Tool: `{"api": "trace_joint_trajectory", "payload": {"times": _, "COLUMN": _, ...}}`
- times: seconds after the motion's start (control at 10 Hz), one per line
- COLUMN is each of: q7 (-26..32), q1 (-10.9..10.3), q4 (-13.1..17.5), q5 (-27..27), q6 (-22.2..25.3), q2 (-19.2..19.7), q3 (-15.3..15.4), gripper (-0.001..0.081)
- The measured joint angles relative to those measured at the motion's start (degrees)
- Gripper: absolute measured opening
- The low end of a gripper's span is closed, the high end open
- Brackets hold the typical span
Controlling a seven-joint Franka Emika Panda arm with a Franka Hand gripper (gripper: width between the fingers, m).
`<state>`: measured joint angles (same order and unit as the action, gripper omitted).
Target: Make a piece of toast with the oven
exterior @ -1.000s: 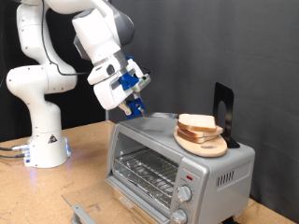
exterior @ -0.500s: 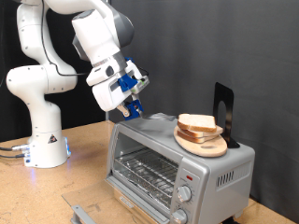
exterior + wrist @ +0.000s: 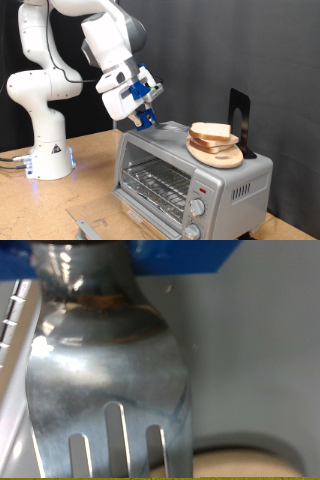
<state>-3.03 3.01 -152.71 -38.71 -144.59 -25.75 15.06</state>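
Note:
The slices of toast (image 3: 211,131) lie on a round wooden plate (image 3: 218,154) on top of the silver oven (image 3: 190,170). The oven door hangs open, showing the wire rack (image 3: 155,184) inside. My gripper (image 3: 141,99), with blue fingers, hovers over the end of the oven roof nearer the exterior view's left. It is shut on a slotted metal spatula (image 3: 147,118) that reaches out over the roof toward the toast. In the wrist view the spatula (image 3: 108,370) fills the picture, its slotted end toward the pale edge of the plate (image 3: 240,462), and only blue parts of the gripper show.
A black upright stand (image 3: 238,118) rises behind the plate on the oven roof. The open oven door (image 3: 88,222) juts out low at the front. The arm's white base (image 3: 48,150) stands on the wooden table at the exterior view's left. Two knobs (image 3: 197,210) sit on the oven front.
The gripper with the spatula has barely moved. Toast, plate and oven have not moved.

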Motion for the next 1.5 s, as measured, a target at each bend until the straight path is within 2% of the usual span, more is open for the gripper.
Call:
{"api": "trace_joint_trajectory", "payload": {"times": 0.5, "q7": 0.1, "q1": -0.4, "q4": -2.0, "q5": -1.6, "q6": -1.8, "q2": 0.0, "q3": 1.9, "gripper": 0.0368}}
{"api": "trace_joint_trajectory", "payload": {"times": 1.5, "q7": 0.4, "q1": -0.4, "q4": 0.3, "q5": -2.8, "q6": -1.4, "q2": -0.3, "q3": 0.3, "gripper": 0.0368}}
